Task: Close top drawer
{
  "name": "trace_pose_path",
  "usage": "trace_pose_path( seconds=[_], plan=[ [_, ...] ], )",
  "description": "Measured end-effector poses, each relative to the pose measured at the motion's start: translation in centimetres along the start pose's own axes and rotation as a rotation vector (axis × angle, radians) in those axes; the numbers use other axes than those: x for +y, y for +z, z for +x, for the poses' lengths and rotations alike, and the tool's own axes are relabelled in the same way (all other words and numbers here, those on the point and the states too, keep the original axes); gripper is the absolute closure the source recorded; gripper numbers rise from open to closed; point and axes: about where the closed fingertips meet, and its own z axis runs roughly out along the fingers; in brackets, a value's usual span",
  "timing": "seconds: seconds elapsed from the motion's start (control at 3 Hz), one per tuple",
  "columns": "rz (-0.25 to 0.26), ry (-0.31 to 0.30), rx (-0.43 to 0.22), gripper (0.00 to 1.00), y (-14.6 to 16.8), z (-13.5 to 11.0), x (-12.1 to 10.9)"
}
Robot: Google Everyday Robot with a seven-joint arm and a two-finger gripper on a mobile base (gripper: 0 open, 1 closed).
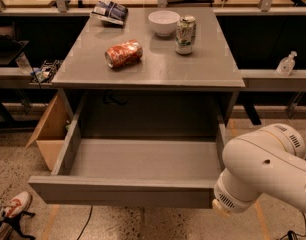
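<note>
The top drawer (143, 164) is a wide, shallow grey box, pulled far out from under the grey tabletop (153, 69), and it is empty inside. Its plain front panel (118, 194) faces the camera at the bottom of the view. My white arm (265, 176) fills the lower right, and its wrist end rests against the right end of the front panel. The gripper is mostly hidden beyond the wrist, low behind the arm, so only a small tan finger tip shows.
On the tabletop stand a white bowl (164, 22), an upright can (185, 35), a crushed red can (124, 53) on its side and a snack bag (109, 11). A cardboard box (49, 134) sits on the floor left. A shoe (10, 209) is at bottom left.
</note>
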Motion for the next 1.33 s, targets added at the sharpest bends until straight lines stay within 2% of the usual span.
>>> trace_pose_path(
  seconds=[0.33, 0.67, 1.33],
  plan=[
    [0.000, 0.000, 0.000, 1.00, 0.0, 0.0, 0.0],
    [0.009, -0.029, -0.013, 1.00, 0.5, -1.7, -0.2],
    [0.030, -0.121, -0.100, 1.00, 2.1, -7.8, -1.6]
  ],
)
